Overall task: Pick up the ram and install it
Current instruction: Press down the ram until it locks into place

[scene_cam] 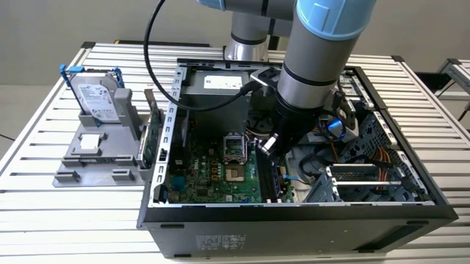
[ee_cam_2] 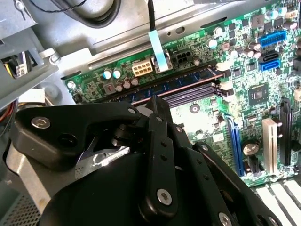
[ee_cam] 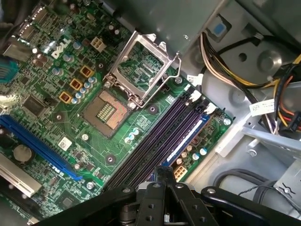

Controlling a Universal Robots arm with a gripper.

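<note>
My tool low inside open computer case, over memory slots; fingertips hidden by my own linkage in both wrist views, so cannot tell whether closed empty or closed on something. Ram appears seated in outermost slot, bluish strip with dark chips, partly hidden. First wrist view adds empty processor socket. Exterior view: hard drive upright in grey holder on worktop.

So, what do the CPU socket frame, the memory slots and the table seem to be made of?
The CPU socket frame looks like bare polished metal: silvery, with bright glints. The memory slots appear to be moulded plastic, dark and matte, with white end clips. The table seems to be ribbed aluminium, pale grey with an even satin sheen, though painted steel is possible.
</note>
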